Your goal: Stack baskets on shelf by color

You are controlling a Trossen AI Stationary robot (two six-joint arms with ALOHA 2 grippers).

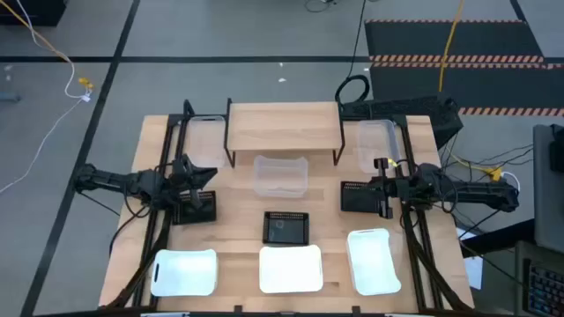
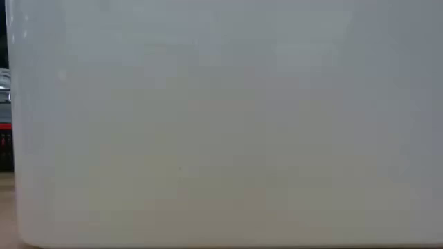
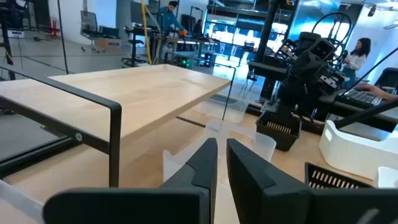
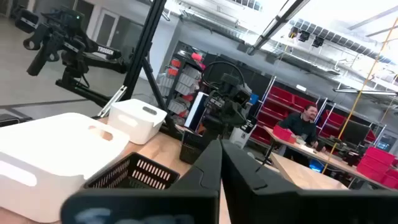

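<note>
The shelf (image 1: 284,126) stands at the table's far middle, its top bare. One clear basket (image 1: 280,174) rests in front of it, the others at the far left (image 1: 204,132) and far right (image 1: 376,143). Three white baskets (image 1: 290,269) line the near edge. Black baskets sit at the centre (image 1: 286,227), left (image 1: 196,210) and right (image 1: 359,195). My left gripper (image 1: 204,176) (image 3: 222,155) hovers level over the left black basket's far side, shut to a thin slit. My right gripper (image 1: 381,189) (image 4: 221,155) hovers likewise over the right black basket's (image 4: 134,171) right edge.
A white basket's wall (image 2: 221,124) fills the low view and hides the table. Black rails (image 1: 163,176) run along both table sides under the arms. Bare tabletop (image 1: 233,198) lies between the clear and black baskets. People (image 4: 305,124) are in the room beyond.
</note>
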